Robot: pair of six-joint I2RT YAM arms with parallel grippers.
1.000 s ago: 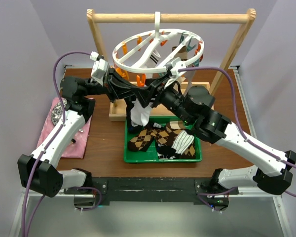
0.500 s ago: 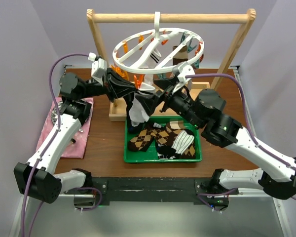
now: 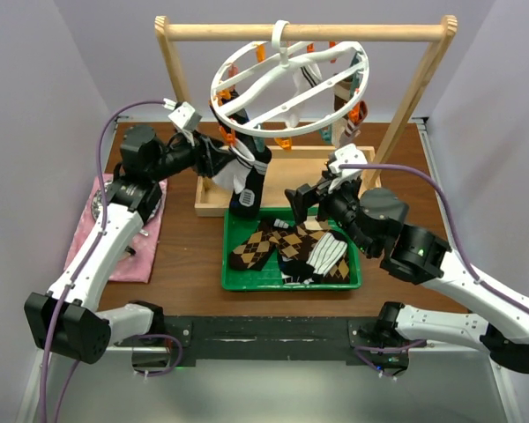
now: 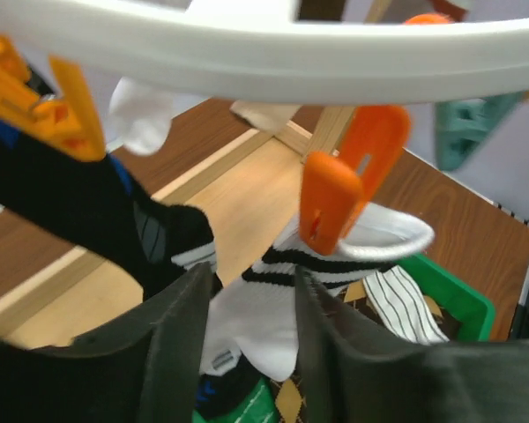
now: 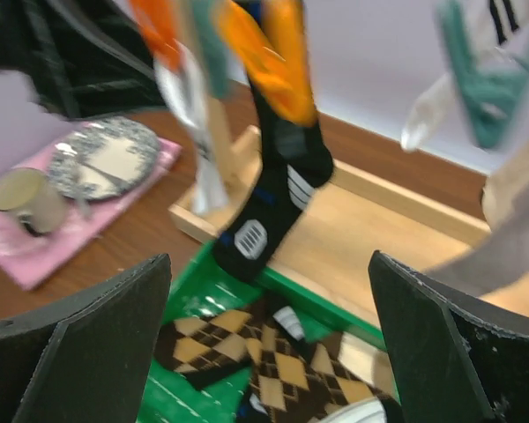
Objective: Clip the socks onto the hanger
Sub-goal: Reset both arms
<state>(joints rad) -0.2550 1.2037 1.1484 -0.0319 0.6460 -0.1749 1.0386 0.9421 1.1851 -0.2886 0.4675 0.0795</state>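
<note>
The white ring hanger [image 3: 286,84] hangs tilted from the wooden bar. On its near left side an orange peg [image 4: 344,185] holds a white sock with black stripes [image 4: 273,300], and beside it hangs a black sock [image 5: 278,189] from another orange peg. My left gripper [image 3: 232,167] is at these two socks, jaws apart, with the white sock's foot hanging loose in the gap [image 4: 251,344]. My right gripper [image 3: 301,201] hovers wide open and empty over the green tray [image 3: 291,286], which holds brown argyle socks [image 3: 264,247] and a striped sock [image 3: 326,256].
The light wooden frame [image 3: 304,33] stands on a flat wooden base [image 5: 397,229] behind the tray. A pink cloth [image 3: 128,256] at the left carries a patterned plate [image 5: 115,159] and a cup [image 5: 26,198]. More socks hang on the ring's far side.
The ring has tipped down at its near edge. My left gripper has opened off the white sock. My right gripper has opened wide and drawn back down and to the right.
</note>
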